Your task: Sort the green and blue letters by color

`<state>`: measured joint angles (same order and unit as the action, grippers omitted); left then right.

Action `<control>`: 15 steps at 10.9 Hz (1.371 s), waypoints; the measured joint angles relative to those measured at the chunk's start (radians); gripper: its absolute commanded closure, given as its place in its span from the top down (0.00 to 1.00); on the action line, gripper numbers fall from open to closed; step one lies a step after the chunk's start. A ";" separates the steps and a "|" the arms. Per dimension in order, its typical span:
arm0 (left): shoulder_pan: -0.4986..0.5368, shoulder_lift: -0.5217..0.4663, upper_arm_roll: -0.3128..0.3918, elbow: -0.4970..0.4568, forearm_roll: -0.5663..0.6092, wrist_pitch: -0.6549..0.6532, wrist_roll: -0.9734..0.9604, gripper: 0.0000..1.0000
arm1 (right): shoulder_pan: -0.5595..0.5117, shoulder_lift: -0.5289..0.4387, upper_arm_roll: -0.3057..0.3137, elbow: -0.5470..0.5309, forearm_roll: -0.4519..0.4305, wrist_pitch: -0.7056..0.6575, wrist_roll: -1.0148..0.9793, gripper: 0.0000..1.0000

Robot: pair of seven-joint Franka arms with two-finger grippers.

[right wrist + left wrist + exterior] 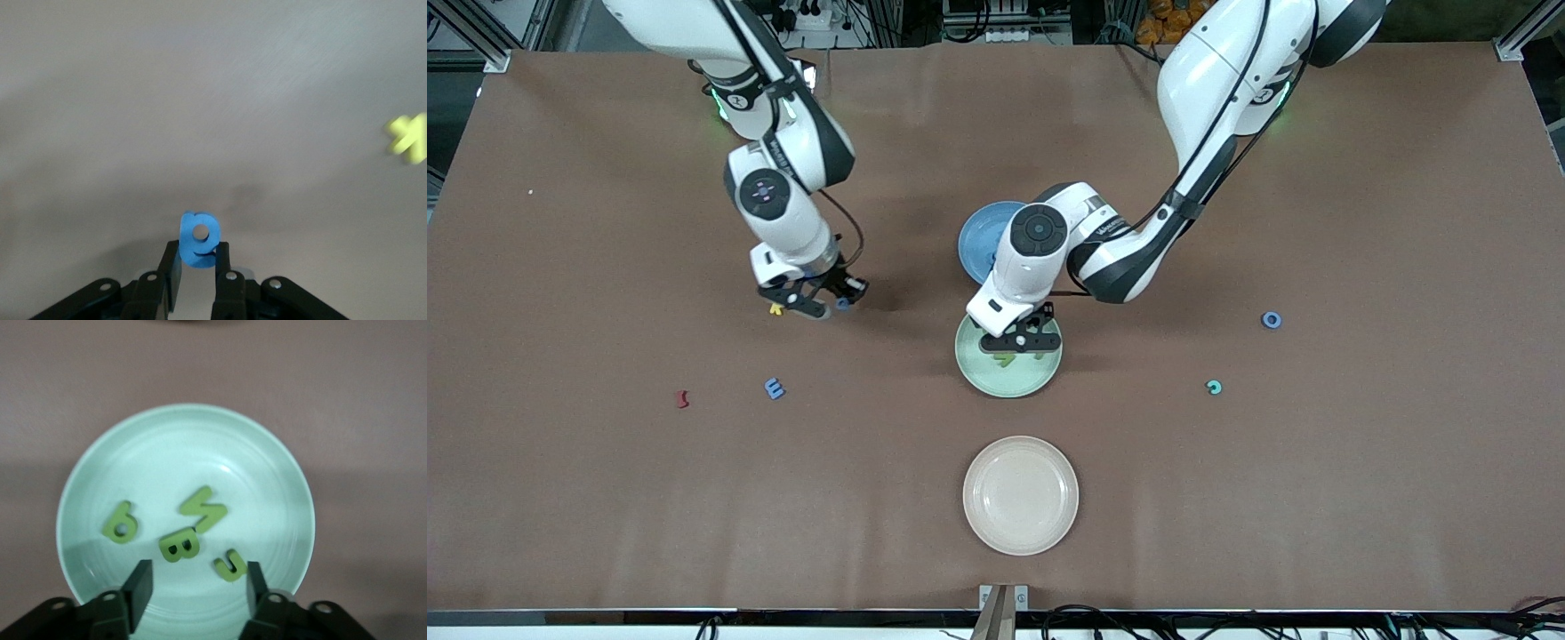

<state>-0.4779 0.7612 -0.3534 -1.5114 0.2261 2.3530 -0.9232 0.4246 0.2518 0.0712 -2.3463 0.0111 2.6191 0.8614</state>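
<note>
Brown table point(1227, 498), left gripper point(193, 590) open over green plate point(280, 473), right gripper point(198, 263) pinching blue letter point(199, 239).

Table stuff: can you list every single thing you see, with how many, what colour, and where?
green letters: four, olive green, lying in the green plate
green plate: one, pale green, middle of the table
blue plate: one, blue, farther from the front camera than the green plate, partly hidden by the left arm
cream plate: one, cream, nearest the front camera
blue E: one, blue, toward the right arm's end
blue O: one, blue, toward the left arm's end
teal letter: one, teal, nearer the front camera than the blue O
red letter: one, dark red, beside the blue E
yellow letter: one, yellow, by the right gripper
blue letter: one, blue, held in the right gripper
left gripper: fingers open, over the green plate
right gripper: fingers shut on the blue letter
</note>
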 measured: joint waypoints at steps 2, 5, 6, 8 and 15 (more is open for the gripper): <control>0.011 -0.049 0.027 0.015 0.000 -0.005 0.000 1.00 | 0.019 0.000 0.067 0.020 0.000 0.000 0.059 0.00; 0.032 -0.180 0.083 0.022 0.006 -0.125 0.000 1.00 | 0.146 0.014 0.089 0.146 0.000 -0.094 0.206 0.00; 0.055 -0.225 0.088 0.022 0.032 -0.168 0.003 1.00 | 0.201 0.032 0.091 0.210 0.000 -0.144 0.266 0.00; 0.113 -0.313 0.088 0.023 0.046 -0.254 0.077 1.00 | 0.283 0.088 0.092 0.306 0.000 -0.178 0.363 0.00; 0.272 -0.515 0.087 0.020 -0.002 -0.414 0.384 1.00 | 0.382 0.293 0.088 0.441 0.000 -0.178 0.471 1.00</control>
<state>-0.2056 0.2463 -0.2669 -1.4919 0.2239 1.9385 -0.5391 0.8070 0.5445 0.1596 -1.9057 0.0111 2.4413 1.3323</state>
